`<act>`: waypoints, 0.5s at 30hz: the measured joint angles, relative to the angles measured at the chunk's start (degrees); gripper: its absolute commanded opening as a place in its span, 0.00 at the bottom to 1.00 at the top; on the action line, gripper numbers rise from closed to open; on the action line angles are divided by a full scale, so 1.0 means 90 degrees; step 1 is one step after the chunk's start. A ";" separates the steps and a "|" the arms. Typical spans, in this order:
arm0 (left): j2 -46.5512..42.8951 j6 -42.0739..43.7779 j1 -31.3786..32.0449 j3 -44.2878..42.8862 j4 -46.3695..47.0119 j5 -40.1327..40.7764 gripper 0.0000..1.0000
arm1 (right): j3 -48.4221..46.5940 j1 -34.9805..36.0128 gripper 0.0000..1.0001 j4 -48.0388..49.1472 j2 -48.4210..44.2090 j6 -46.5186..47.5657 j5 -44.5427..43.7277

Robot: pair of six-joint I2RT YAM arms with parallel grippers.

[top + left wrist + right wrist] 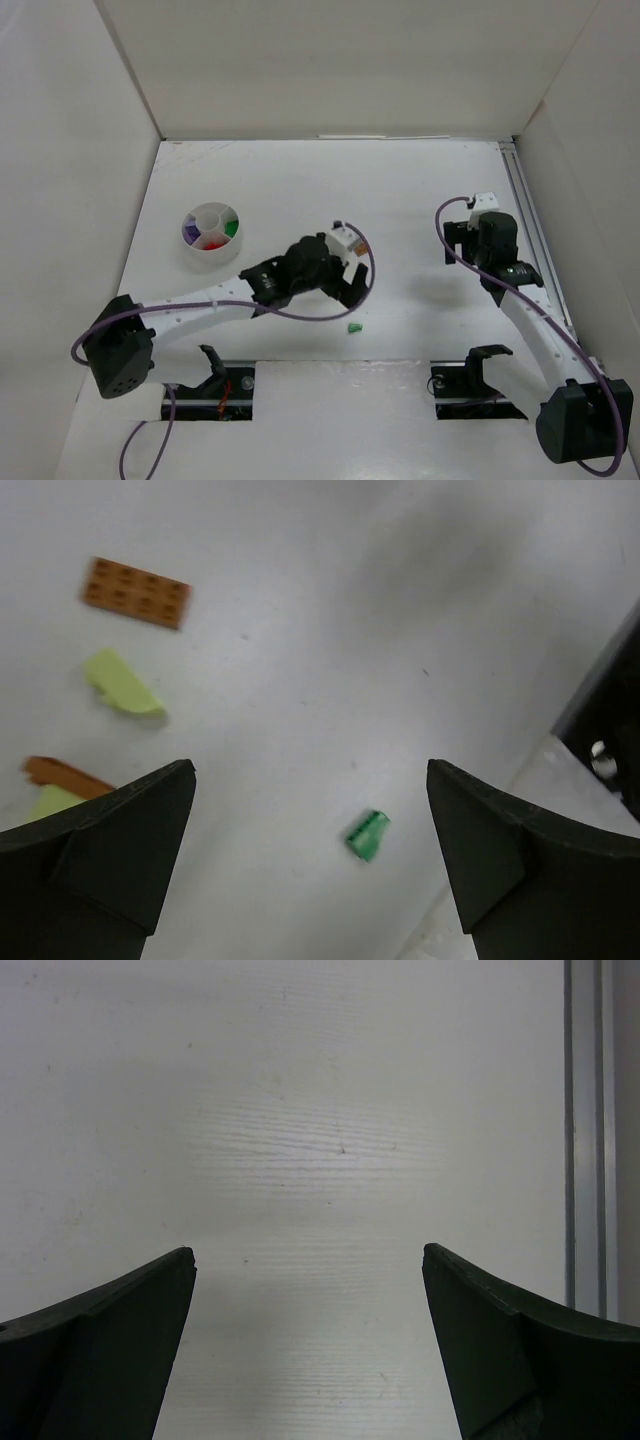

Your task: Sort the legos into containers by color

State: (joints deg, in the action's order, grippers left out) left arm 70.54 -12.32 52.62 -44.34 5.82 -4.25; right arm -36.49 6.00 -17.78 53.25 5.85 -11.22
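The left gripper (310, 780) hangs wide open and empty over the table (300, 630), with a green lego (367, 834) lying untouched below the gap. An orange-brown plate (136, 593) and a pale green piece (122, 684) lie farther off. The right gripper (310, 1260) gapes empty too. The container (205, 260), well to the left, seems to hold purple, red and green bricks.

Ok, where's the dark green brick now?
The dark green brick lies on the table just base-side of the left gripper; its wrist view shows it between the open fingers.
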 measured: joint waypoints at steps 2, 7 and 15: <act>0.0250 0.0185 0.0675 -0.0002 -0.0015 -0.0032 0.96 | -0.0024 0.0000 1.00 -0.0002 0.0002 0.0051 0.0189; 0.0906 0.0376 0.1326 -0.0002 -0.0279 0.0056 0.86 | -0.0066 0.0000 0.98 -0.0015 0.0017 0.0333 0.0906; 0.1472 0.0442 0.1358 -0.0007 -0.0396 0.0158 0.70 | -0.0066 0.0000 0.98 0.0027 -0.0058 0.0644 0.1872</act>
State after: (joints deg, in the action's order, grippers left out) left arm 83.79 -8.34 64.84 -44.40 2.26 -2.83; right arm -37.08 6.00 -17.54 52.73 11.64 5.63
